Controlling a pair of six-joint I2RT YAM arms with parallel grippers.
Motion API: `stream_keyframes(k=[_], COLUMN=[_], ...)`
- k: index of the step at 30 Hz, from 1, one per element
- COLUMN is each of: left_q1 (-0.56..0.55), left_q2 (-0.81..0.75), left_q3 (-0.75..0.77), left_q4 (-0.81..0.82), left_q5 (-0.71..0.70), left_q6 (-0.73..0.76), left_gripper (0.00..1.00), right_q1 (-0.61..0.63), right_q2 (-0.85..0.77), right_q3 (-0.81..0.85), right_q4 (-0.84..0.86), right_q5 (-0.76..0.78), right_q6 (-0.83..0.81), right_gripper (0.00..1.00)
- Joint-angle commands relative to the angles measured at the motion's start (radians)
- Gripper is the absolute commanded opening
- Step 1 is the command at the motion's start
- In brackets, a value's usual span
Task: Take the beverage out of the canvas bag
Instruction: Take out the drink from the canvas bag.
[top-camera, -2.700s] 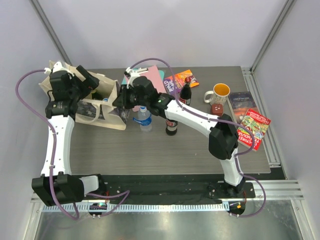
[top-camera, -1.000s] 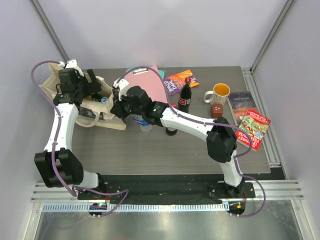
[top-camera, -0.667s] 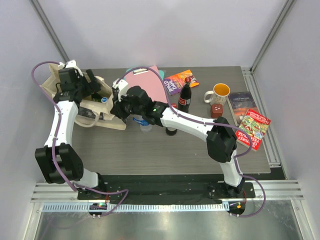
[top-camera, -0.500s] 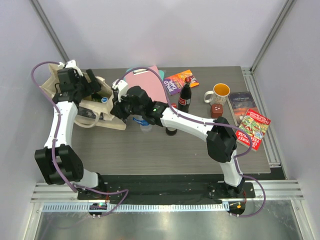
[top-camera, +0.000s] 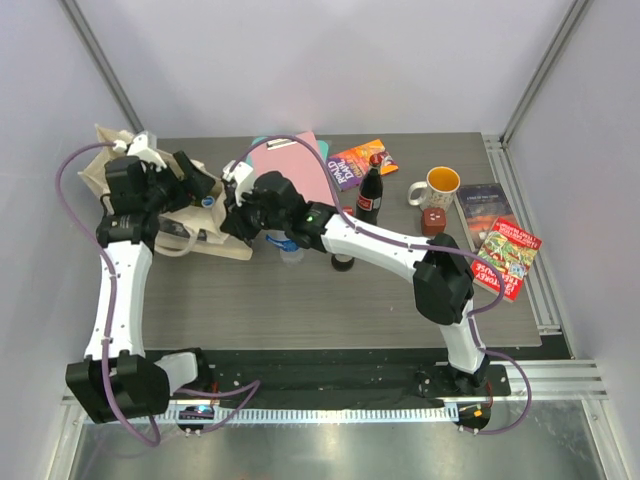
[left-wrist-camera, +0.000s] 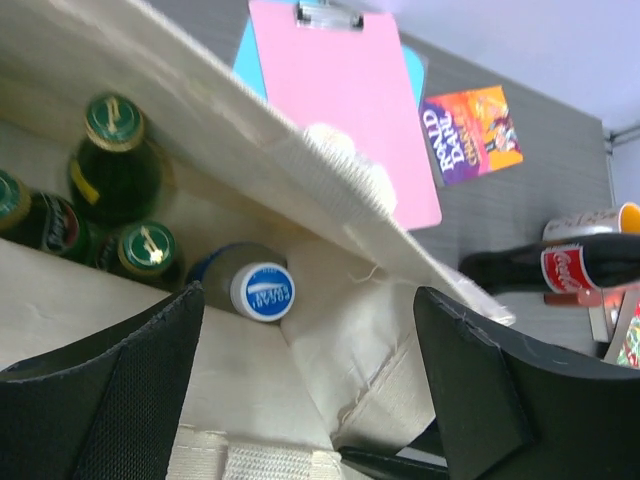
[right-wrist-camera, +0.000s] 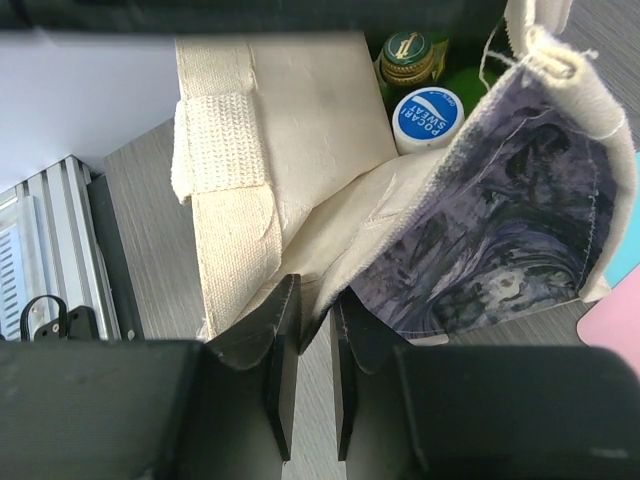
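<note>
The cream canvas bag (top-camera: 185, 228) lies at the back left with its mouth held open. Inside it, the left wrist view shows a blue-capped bottle (left-wrist-camera: 262, 290) and green-capped glass bottles (left-wrist-camera: 113, 122). My left gripper (left-wrist-camera: 310, 390) is open, hovering just above the bag's mouth with the near rim between its fingers; it is empty. It also shows in the top view (top-camera: 200, 182). My right gripper (right-wrist-camera: 308, 335) is shut on the bag's rim cloth beside the dark printed picture (right-wrist-camera: 510, 250). The blue cap (right-wrist-camera: 428, 117) lies just beyond it.
A pink clipboard (top-camera: 300, 160) lies to the right of the bag. A clear water bottle (top-camera: 290, 247), a cola bottle (top-camera: 370, 195) and another dark bottle (top-camera: 343, 262) stand mid-table. A mug (top-camera: 437, 185) and books (top-camera: 505, 255) are at the right.
My left arm has swung its wrist forward and to the right over the bag's mouth. My right gripper has kept its hold on the rim in the same place.
</note>
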Motion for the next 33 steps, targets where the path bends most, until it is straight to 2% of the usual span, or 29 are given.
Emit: stream_keyframes(k=[1,10,15,25,33], left_q1=[-0.013,-0.045,-0.101,-0.134,-0.136], left_q2=[0.014,0.046,0.101,0.172,0.198], left_q3=[-0.018,0.008,0.046,0.11,0.124], left_q4=[-0.077,-0.161,-0.213,-0.265,-0.275], left_q5=[0.023,-0.069,-0.159,-0.281,-0.265], left_q6=[-0.012,0.041,0.067,0.111,0.117], left_gripper=[0.84,0.81,0.8,0.68,0.66], right_q1=[0.006,-0.006,-0.008,-0.024,-0.049], right_q2=[0.013,0.022,0.025,0.002,-0.026], right_q3=[0.014,0.035,0.042,0.054,0.052], right_q4=[-0.102,-0.108,-0.113,-0.116,-0.128], right_q5=[-0.084,-0.084,-0.085,-0.095,-0.106], right_q6=[-0.022,-0.029,-0.029,-0.036,-0.028], right_gripper=[0.22,0.22,0.22,0.22,0.22])
